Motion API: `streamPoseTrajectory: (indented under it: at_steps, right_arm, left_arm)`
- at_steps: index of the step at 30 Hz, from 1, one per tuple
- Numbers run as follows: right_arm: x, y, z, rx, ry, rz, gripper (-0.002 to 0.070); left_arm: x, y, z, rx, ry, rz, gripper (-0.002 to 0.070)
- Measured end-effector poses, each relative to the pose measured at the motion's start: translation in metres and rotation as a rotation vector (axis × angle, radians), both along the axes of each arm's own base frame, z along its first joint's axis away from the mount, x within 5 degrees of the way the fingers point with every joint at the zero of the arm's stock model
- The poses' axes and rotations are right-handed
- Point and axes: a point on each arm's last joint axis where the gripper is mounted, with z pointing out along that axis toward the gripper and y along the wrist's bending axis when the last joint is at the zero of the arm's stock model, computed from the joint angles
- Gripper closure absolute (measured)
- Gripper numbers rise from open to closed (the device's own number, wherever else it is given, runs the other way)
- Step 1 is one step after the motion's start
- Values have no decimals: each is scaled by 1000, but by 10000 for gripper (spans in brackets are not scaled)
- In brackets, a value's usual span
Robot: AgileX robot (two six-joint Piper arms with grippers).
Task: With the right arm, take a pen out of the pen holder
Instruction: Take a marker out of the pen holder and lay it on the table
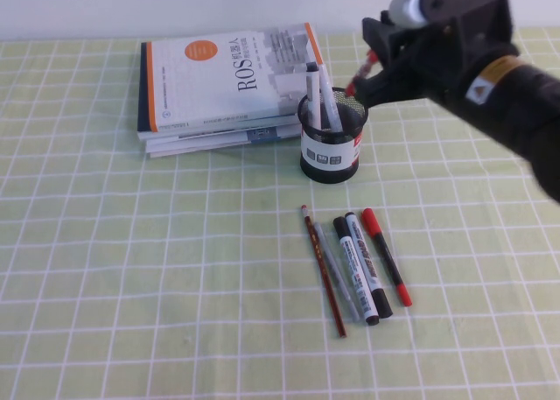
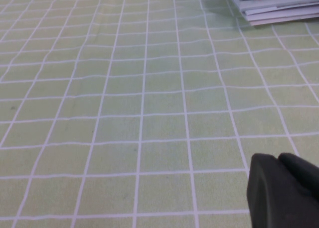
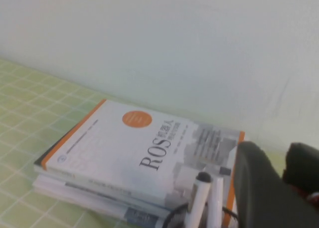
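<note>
The black mesh pen holder (image 1: 330,146) stands in front of the books with two white pens (image 1: 320,94) sticking up from it. My right gripper (image 1: 367,69) hangs over the holder's right rim, shut on a red pen (image 1: 359,78) whose lower end is still at the rim. In the right wrist view the dark fingers (image 3: 259,188) sit beside the white pens (image 3: 200,198), with a bit of the red pen (image 3: 313,198) between the jaws. My left gripper (image 2: 280,187) is out of the high view; it hovers low over bare tablecloth with its fingers together.
A stack of books (image 1: 227,80) lies behind and left of the holder. Several pens lie side by side in front of it: a red pencil (image 1: 324,271), a grey pen (image 1: 336,273), two black markers (image 1: 360,264) and a red pen (image 1: 386,256). A green checked cloth covers the table.
</note>
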Motion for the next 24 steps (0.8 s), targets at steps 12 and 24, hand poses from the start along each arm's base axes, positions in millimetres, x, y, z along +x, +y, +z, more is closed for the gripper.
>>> streamPoseTrajectory:
  at_steps: [12, 24]
  right_arm:
    - [-64, -31, 21, -124, 490, 19, 602]
    - [-52, -16, 1, -236, 965, -2, 602]
  left_arm:
    - [0, 0, 0, 0, 0, 0, 681]
    - [0, 0, 0, 0, 0, 0, 681]
